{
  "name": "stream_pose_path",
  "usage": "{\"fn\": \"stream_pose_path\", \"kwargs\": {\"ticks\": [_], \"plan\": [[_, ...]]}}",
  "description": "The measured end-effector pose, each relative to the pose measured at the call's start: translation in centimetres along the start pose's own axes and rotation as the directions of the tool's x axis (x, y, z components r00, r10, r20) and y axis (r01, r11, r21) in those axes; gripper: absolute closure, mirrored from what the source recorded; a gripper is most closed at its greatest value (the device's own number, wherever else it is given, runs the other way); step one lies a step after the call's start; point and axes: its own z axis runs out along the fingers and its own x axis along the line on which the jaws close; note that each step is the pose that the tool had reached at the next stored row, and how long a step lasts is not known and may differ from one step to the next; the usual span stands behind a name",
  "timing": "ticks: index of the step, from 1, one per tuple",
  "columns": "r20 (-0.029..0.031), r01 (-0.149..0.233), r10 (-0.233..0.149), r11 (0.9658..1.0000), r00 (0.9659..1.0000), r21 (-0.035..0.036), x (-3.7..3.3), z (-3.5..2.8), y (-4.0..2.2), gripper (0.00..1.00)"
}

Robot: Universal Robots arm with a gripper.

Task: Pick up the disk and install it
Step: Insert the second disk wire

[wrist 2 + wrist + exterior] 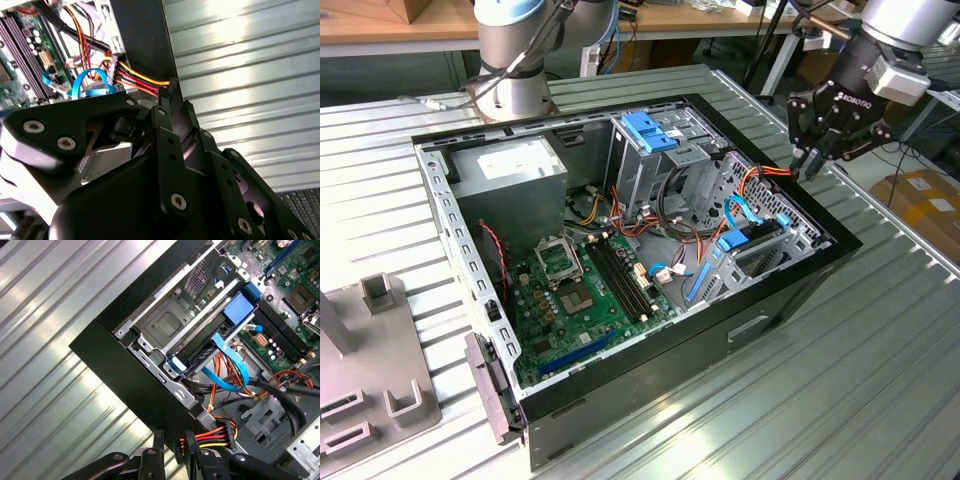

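gripper (817,160) fingers nearly together, holding the power cable's connector, over the PC case's (800,290) far-right edge | disk (210,347) sits in its drive bay, just below

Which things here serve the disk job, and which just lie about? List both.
Job: gripper, holding the coloured power cable; drive bay; open computer case.
Lying about: power-supply box; motherboard; grey fixture.
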Motion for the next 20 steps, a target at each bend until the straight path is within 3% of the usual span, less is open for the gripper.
{"fn": "stream_pose_path", "kwargs": {"ticks": [1, 3, 5, 8, 9, 10, 20], "plan": [[-0.01, 0.015, -0.015, 0.9998, 0.9998, -0.0094, -0.01, 0.01, 0.0, 0.7], [-0.0139, 0.074, -0.074, 0.9972, 0.9972, -0.011, 0.0, 0.02, -0.01, 0.7], [-0.0171, 0.147, -0.147, 0.9891, 0.989, -0.0113, -0.01, 0.04, -0.01, 0.7], [-0.018, 0.167, -0.168, 0.9858, 0.9857, -0.0115, -0.14, 0.04, 0.0, 0.7], [-0.0231, 0.173, -0.173, 0.9848, 0.9846, -0.0185, -0.98, 0.04, -0.51, 0.7], [-0.0431, 0.172, -0.174, 0.9839, 0.9838, -0.0477, -1.28, 0.04, -0.83, 0.7], [-0.0435, 0.172, -0.175, 0.9838, 0.9837, -0.0482, -1.25, 0.27, -1.37, 0.7]]}}
